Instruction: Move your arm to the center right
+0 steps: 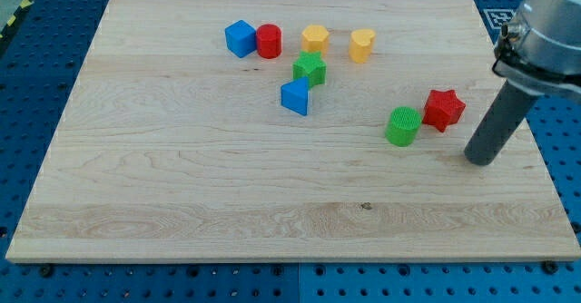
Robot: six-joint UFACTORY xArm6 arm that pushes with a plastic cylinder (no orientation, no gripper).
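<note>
A pale wooden board [182, 176] on a blue pegboard table is carrying my tip [480, 161], a bare rigid rod with nothing to open or pinch, resting at the centre right beside the red star block [444, 109], needing no grasp.

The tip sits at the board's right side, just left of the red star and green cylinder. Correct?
Not quite. The camera view shows my tip at the board's right side, but to the right of the red star and green cylinder, not left of them.
</note>
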